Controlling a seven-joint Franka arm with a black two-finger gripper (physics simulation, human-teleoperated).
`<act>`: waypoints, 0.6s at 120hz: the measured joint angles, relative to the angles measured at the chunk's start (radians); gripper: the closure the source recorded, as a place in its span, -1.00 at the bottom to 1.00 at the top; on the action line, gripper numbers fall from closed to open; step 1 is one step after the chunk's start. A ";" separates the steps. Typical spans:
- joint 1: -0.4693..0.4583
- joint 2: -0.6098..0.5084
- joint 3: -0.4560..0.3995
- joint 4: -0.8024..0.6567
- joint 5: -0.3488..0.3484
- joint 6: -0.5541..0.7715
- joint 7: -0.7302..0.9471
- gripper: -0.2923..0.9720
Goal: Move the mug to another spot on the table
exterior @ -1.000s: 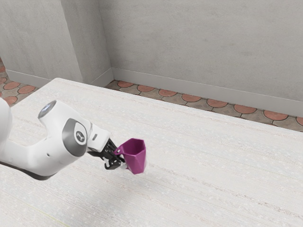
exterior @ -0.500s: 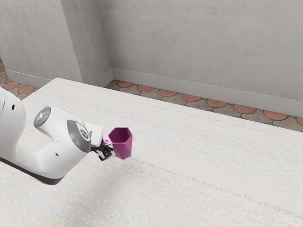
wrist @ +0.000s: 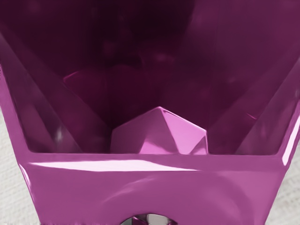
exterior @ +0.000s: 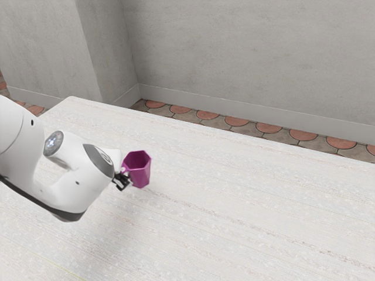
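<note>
A faceted magenta mug (exterior: 138,168) hangs upright just above the white table (exterior: 246,199), left of the middle in the exterior view. My black gripper (exterior: 122,179) holds it by the handle on the side toward the exterior view's left, with the fingers closed on that handle. In the wrist view the mug (wrist: 150,122) sits right under my hand, its dark inside and near rim facing the camera.
The white arm (exterior: 58,175) takes up the exterior view's left side. The table's far edge (exterior: 234,136) runs along a tiled floor and a grey wall. Bare tabletop stretches to the exterior view's right of the mug.
My gripper has carried the mug toward the exterior view's left and a little up, away from its spot a second ago. The grip on the handle is unchanged.
</note>
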 joint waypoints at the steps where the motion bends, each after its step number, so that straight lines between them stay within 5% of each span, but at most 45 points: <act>1: 0.000 0.001 0.001 0.000 -0.002 0.000 0.000 0.64; 64: 0.000 0.067 0.011 0.032 -0.023 -0.003 0.013 0.65; 72: 0.000 0.071 0.011 0.032 -0.023 -0.011 0.014 0.40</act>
